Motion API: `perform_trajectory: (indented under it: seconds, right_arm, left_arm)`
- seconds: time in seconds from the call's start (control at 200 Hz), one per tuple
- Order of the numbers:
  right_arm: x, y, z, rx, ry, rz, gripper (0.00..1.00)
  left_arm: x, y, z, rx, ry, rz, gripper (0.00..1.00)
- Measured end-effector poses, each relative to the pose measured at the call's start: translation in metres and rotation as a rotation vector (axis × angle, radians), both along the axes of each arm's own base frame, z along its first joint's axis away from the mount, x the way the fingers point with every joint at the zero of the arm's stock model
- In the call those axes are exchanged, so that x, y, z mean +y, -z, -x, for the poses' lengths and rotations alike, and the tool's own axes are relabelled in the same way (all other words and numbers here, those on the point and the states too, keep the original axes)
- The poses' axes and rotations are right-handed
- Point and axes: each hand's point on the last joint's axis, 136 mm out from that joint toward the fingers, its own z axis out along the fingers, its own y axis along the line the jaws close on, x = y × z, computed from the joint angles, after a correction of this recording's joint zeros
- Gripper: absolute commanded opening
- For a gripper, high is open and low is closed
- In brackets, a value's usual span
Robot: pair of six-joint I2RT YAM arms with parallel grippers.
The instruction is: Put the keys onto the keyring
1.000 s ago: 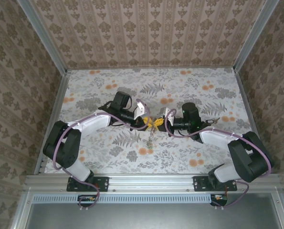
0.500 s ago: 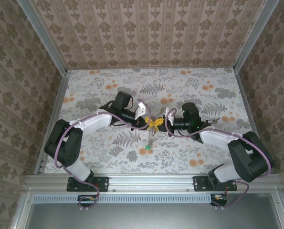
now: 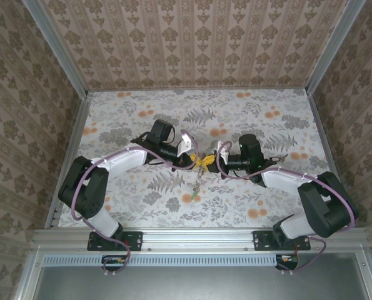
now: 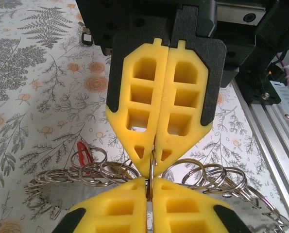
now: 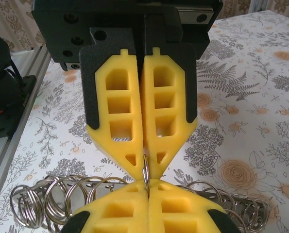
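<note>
- Left gripper: yellow fingers pressed together, tips nipping a thin metal ring seen edge-on. I take this ring to be the keyring.
- Right gripper: fingers likewise pressed together, tips pinching what looks like the same ring from the opposite side.
- In the top view the two grippers meet tip to tip over the middle of the table, so the keyring sits between them, raised off the patterned surface.
- A string of small split rings runs crosswise just behind and below the tips. Cannot tell whether it is linked to the pinched ring.
- Red key: lies among the split rings to the left in the left wrist view, apart from the pinch point. Cannot tell whether it is threaded on anything.
- Green key: at the near end of the string, below the grippers in the top view. Its attachment is too small to make out.
- Progress, as a judgement: the ring is secured by both arms, but no key is visibly on it.
- Left to do: part the ring, feed on each key head, and check that each one hangs free.
</note>
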Motion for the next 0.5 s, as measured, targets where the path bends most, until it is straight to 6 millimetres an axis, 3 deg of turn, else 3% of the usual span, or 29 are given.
perform_trajectory:
  seconds: [0.155, 0.325, 0.5]
  right_arm:
    - [-0.0002, 0.0008, 0.0002, 0.004, 0.001, 0.002, 0.00]
    - [-0.0008, 0.0014, 0.0000, 0.007, 0.002, 0.003, 0.00]
    - [-0.0008, 0.0016, 0.0001, 0.009, 0.002, 0.004, 0.00]
  left_arm:
    - [-0.0014, 0.0011, -0.0002, 0.005, 0.003, -0.001, 0.18]
    - [-0.0028, 0.0008, 0.0003, 0.004, 0.006, -0.002, 0.18]
    - [-0.0024, 0.0016, -0.0002, 0.003, 0.002, -0.009, 0.05]
